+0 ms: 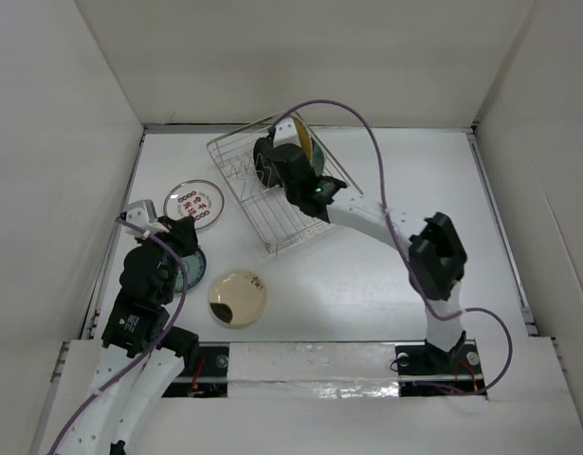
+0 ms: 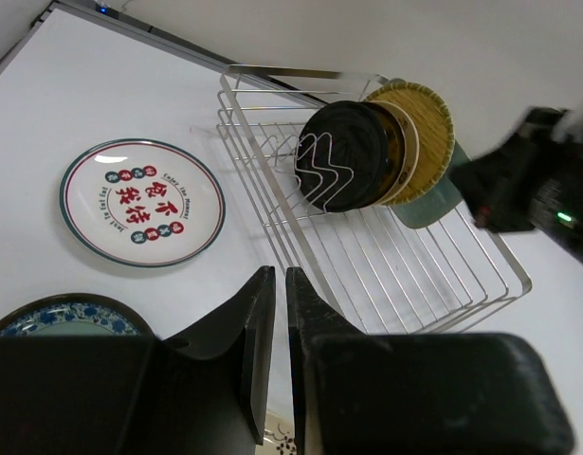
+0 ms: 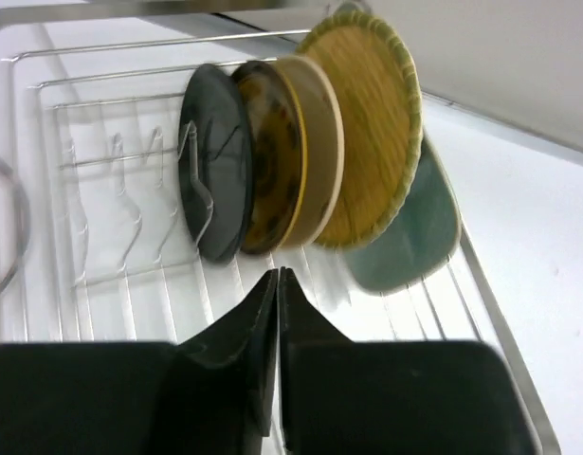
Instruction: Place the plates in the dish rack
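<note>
Above the white table (image 1: 367, 284), left fingers (image 2: 258, 351) and right fingers (image 3: 258, 327) hang far from each other, empty.

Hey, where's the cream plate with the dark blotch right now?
In the top view, the cream plate lies flat on the table left of centre, nearer the arms than the dish rack and just right of the teal plate.

A white worktop (image 1: 367, 284), evenly lit, is boxed in by plain white wall panels (image 1: 300, 57) along three edges.
</note>
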`<state>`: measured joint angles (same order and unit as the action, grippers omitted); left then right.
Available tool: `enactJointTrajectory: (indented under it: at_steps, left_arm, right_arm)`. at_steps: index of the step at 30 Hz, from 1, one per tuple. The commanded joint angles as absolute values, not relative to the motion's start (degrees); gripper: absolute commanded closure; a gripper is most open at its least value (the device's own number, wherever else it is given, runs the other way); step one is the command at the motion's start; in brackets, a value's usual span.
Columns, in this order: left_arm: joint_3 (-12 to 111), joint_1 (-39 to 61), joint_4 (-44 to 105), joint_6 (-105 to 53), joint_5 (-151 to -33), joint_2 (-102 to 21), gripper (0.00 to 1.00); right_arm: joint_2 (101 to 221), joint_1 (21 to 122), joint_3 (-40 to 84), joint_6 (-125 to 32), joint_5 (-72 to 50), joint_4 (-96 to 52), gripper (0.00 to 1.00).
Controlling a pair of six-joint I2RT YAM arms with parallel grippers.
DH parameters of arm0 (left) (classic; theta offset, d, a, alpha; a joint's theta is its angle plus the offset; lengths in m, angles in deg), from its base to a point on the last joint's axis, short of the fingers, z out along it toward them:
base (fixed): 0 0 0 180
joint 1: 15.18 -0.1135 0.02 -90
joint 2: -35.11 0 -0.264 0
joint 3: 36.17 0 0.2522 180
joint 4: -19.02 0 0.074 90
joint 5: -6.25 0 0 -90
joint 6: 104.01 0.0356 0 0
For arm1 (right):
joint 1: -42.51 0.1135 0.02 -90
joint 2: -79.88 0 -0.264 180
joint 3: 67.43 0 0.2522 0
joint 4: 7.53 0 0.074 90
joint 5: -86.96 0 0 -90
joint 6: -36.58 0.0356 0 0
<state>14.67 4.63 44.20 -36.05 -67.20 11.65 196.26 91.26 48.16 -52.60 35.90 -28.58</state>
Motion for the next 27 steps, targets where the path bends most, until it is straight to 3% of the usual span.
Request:
enactJointTrajectory:
  at_steps: [1, 8, 9, 12, 14, 20, 27]
  left_arm:
    - [14.4, 4.9, 41.7, -35.4, -67.9, 11.7, 0.92]
    - [14.4, 4.9, 41.0, -35.5, -68.9, 12.3, 0.92]
    - [14.3, 4.9, 41.0, -35.4, -69.3, 12.3, 0.92]
    - [14.3, 4.9, 40.9, -35.4, -70.1, 12.7, 0.92]
    - [14.2, 4.9, 40.9, -35.5, -70.5, 12.9, 0.92]
    - [14.2, 4.9, 40.8, -35.5, -71.3, 13.7, 0.91]
    - [14.2, 4.9, 40.5, -35.5, -71.8, 14.1, 0.91]
  right_arm:
    - [180.4, 92.8, 28.8, -39.0, 15.8, -18.1, 1.0]
    - [171.6, 98.3, 2.3, -18.4, 2.6, -8.7, 1.0]
    - [171.6, 98.9, 0.3, -16.5, 1.8, -6.4, 0.94]
    - [174.4, 100.0, -5.5, -10.1, -2.6, 0.9, 0.59]
    - [178.0, 100.0, -5.9, -8.1, -7.1, 4.0, 0.52]
    - [183.6, 100.0, -5.2, -6.3, -12.9, 7.7, 0.52]
    - [186.8, 100.0, -5.7, -4.2, -16.0, 10.3, 0.61]
